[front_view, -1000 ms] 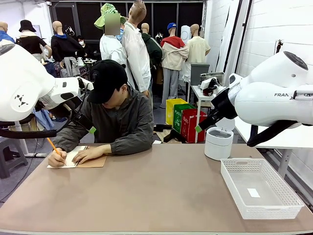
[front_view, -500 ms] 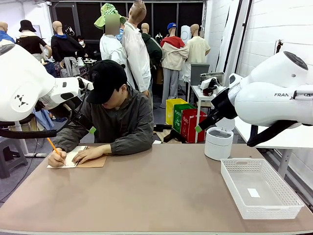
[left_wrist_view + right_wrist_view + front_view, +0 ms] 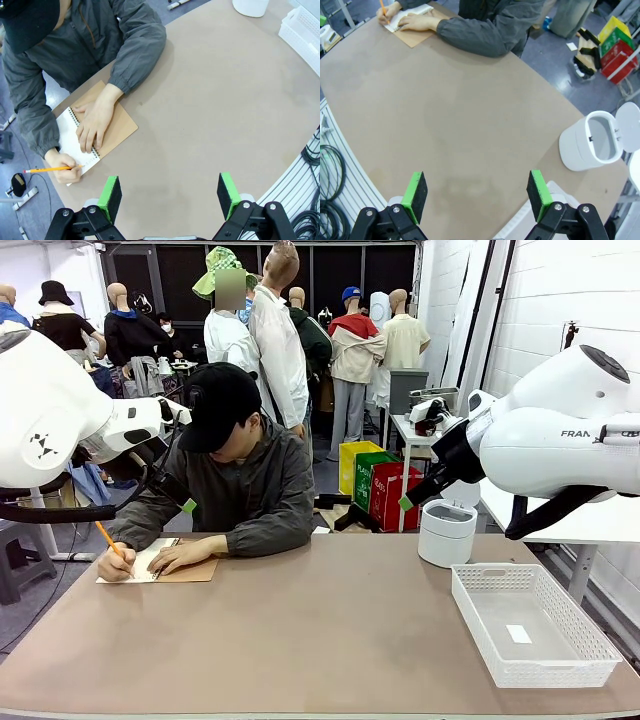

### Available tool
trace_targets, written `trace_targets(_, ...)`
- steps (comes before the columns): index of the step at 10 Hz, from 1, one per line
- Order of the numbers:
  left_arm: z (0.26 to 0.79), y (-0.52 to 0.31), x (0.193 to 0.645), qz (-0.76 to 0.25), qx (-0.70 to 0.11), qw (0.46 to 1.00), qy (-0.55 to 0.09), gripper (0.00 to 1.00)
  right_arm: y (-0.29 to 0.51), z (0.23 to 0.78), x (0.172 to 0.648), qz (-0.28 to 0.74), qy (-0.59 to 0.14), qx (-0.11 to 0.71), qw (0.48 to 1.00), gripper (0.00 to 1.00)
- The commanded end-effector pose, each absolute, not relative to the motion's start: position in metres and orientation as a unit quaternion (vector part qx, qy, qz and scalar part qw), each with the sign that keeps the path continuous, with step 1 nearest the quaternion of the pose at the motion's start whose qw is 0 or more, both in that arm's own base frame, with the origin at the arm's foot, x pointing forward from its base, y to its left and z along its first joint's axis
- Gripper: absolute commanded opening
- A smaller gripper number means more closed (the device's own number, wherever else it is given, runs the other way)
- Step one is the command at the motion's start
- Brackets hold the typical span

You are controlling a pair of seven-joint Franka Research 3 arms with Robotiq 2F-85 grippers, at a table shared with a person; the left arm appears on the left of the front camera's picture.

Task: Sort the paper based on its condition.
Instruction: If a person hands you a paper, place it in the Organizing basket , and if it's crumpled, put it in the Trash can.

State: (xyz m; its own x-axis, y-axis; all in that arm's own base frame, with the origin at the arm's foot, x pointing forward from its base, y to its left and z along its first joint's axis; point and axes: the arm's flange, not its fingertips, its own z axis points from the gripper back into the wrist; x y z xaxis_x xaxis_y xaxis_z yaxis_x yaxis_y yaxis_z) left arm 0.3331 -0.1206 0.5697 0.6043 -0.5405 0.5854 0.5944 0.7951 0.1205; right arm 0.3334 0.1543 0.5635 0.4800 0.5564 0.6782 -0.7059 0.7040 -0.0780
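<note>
Surface: brown table [image 3: 330,640], with a white block wall to the right.
Left gripper [image 3: 169,186]: raised over the table, fingers wide apart, empty.
Right gripper [image 3: 477,192]: likewise raised, spread wide, empty.
Paper [image 3: 69,134]: ahead-left of the left fingers, on a brown-covered notebook [image 3: 117,130], under the person's hand [image 3: 95,122], with a pencil [image 3: 52,169] at its edge.
White bin [image 3: 592,142]: ahead-right of the right fingers, lid up.
Lettering: "FRAN" on the right arm [image 3: 560,440].

Spiral notebook [image 3: 190,571], brown cover, sits at far-left of counter [image 3: 320,640], orange pencil [image 3: 105,537] tilted above it. White bin [image 3: 447,535] far right, lid up. White mesh basket [image 3: 545,672] nr it, w/ small tag [image 3: 518,634] inside.
</note>
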Motion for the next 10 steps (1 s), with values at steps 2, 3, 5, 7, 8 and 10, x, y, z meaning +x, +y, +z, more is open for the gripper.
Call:
trace_targets(2, 0.5703, -0.1199, 0.3332, -0.317, -0.041, 0.895, -0.311, 1.0, 0.1543, 0.5636, 0.3336, 0.37, -0.351, 0.109, 0.853, 1.0)
trace_targets(3, 0.5703, -0.1199, 0.3332, -0.317, -0.041, 0.895, -0.311, 1.0, 0.1543, 0.5636, 0.3336, 0.37, -0.351, 0.109, 0.853, 1.0)
trace_targets(5, 0.5703, -0.1199, 0.3332, -0.317, -0.041, 0.895, -0.311, 1.0, 0.1543, 0.5636, 0.3336, 0.37, -0.351, 0.109, 0.853, 1.0)
trace_targets(7, 0.5703, -0.1199, 0.3332, -0.317, -0.041, 0.895, -0.311, 1.0, 0.1543, 0.5636, 0.3336, 0.37, -0.351, 0.109, 0.853, 1.0)
trace_targets(8, 0.5703, -0.1199, 0.3332, -0.317, -0.041, 0.895, -0.311, 1.0, 0.1543, 0.5636, 0.3336, 0.37, -0.351, 0.109, 0.853, 1.0)
trace_targets(10, 0.5703, -0.1199, 0.3332, -0.317, -0.041, 0.895, -0.311, 1.0, 0.1543, 0.5636, 0.3336, 0.37, -0.351, 0.109, 0.853, 1.0)
